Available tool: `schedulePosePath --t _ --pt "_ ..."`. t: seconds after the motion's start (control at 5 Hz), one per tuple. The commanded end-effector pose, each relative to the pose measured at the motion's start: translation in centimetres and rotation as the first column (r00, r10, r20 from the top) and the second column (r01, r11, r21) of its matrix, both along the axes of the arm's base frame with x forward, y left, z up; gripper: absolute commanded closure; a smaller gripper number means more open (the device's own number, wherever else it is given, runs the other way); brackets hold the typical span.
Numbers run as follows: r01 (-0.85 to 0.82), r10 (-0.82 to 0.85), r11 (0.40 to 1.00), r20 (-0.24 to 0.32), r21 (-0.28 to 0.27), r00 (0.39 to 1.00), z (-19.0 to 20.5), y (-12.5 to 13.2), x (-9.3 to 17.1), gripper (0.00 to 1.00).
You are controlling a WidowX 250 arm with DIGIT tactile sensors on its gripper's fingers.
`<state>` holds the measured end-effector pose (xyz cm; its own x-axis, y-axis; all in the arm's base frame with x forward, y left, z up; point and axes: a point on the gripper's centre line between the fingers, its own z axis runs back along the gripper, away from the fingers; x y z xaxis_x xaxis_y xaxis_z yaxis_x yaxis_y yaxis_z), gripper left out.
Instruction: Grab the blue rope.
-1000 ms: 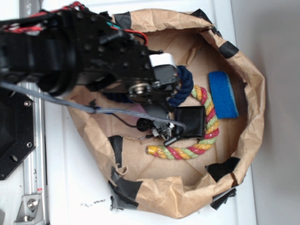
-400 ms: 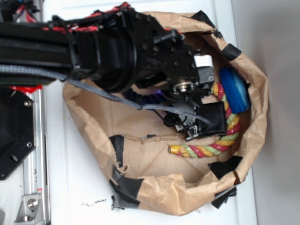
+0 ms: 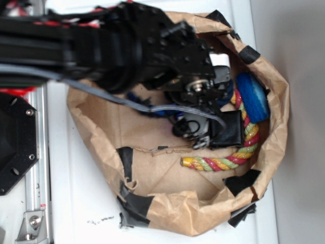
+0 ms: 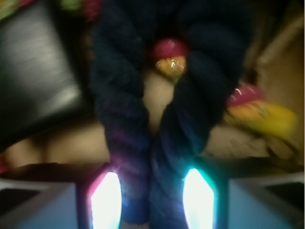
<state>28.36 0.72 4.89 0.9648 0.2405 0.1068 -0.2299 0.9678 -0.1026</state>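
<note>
We see the gripper (image 4: 151, 191) closed on a doubled fold of the blue rope (image 4: 143, 119) inside the paper bag (image 3: 277, 122); lifting may snag the multicoloured rope (image 3: 223, 162) beneath

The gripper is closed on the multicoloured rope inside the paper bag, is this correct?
Not quite. The wrist view shows the gripper closed on the blue rope, two dark strands between its fingers. The multicoloured rope lies free in the paper bag.
</note>
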Motion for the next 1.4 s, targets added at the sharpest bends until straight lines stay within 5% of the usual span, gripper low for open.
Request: schedulePosePath --t 0.0,0.4,0.6,1.2 --pt "0.104 -0.102 0.995 0.104 -0.011 0.989 9.2 0.5 -1.2 1.0" --pt "0.163 -0.162 0.986 -0.013 0.031 0.987 9.6 -1.5 -2.7 1.0" --pt "0.133 -0.133 0.99 0.003 0.039 0.991 7.6 -0.6 -2.7 0.0" --pt "-0.021 0.016 0.997 0.064 0.077 0.998 0.8 2.3 0.2 0.0"
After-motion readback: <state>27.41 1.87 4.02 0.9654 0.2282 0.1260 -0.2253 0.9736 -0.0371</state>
